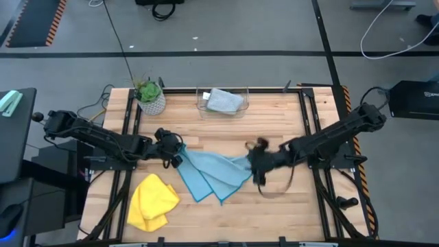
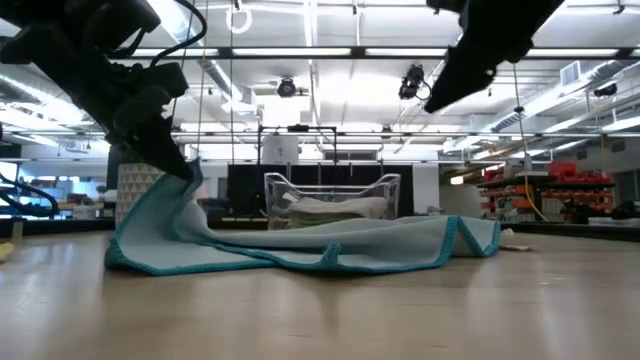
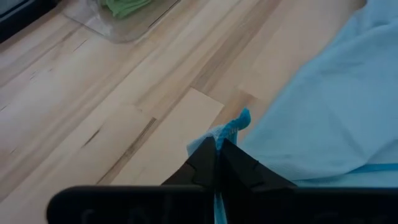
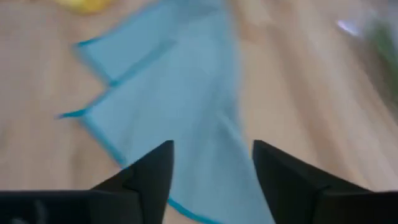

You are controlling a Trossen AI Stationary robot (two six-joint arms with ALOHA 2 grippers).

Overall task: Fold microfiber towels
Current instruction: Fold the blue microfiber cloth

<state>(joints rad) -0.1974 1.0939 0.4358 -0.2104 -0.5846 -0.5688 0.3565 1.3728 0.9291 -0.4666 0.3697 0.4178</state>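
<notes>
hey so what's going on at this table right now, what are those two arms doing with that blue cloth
The robot is partway through folding a light blue towel in the middle of the wooden table. The left gripper is shut on one corner of it and holds that corner lifted. The right gripper is open above the towel's other end, holding nothing. A yellow towel lies crumpled near the front left, and a clear bin at the back already holds a grey towel and a green one.
</notes>
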